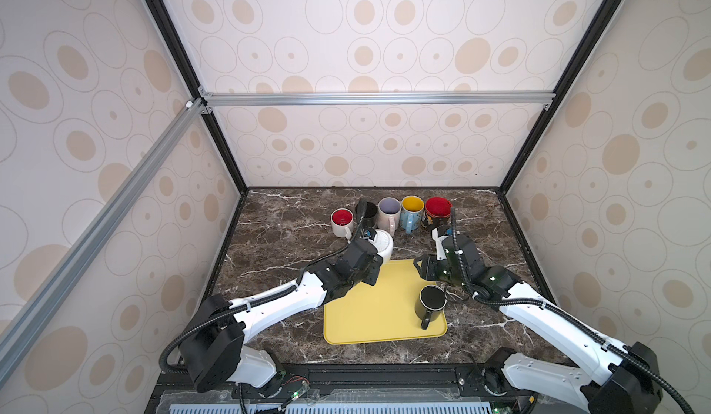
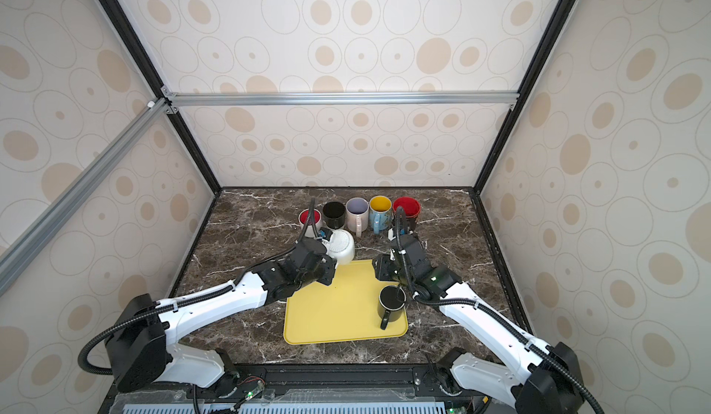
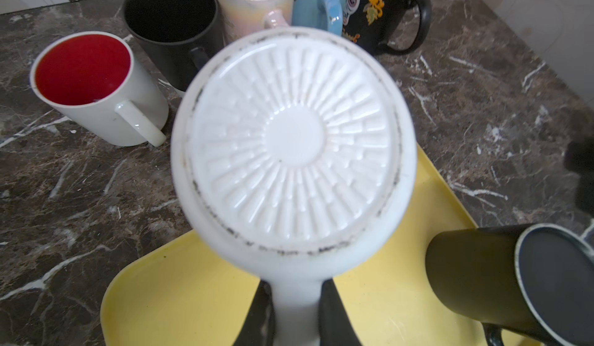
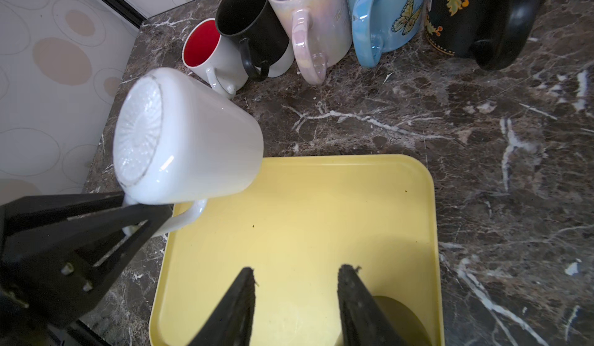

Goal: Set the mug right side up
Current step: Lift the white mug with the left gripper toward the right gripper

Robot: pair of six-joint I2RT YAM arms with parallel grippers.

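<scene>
A white mug (image 3: 295, 141) hangs tilted over the middle of the far edge of the yellow tray (image 1: 365, 316). Its ribbed base faces up and left, its mouth down toward the tray. My left gripper (image 3: 295, 296) is shut on its handle; both top views show the white mug (image 1: 384, 244) (image 2: 342, 244) at that gripper's tip. In the right wrist view the white mug (image 4: 193, 135) has a black finger across its handle. A black mug (image 1: 431, 302) stands upright on the tray's right side. My right gripper (image 4: 297, 270) is open and empty over the tray, just behind the black mug.
Several upright mugs line the back of the marble table: a white one with a red inside (image 1: 341, 219), a black one (image 1: 367, 212), a pearl one (image 1: 388, 212), a blue one (image 1: 411, 210) and a decorated black one (image 1: 438, 210). Enclosure walls stand on three sides.
</scene>
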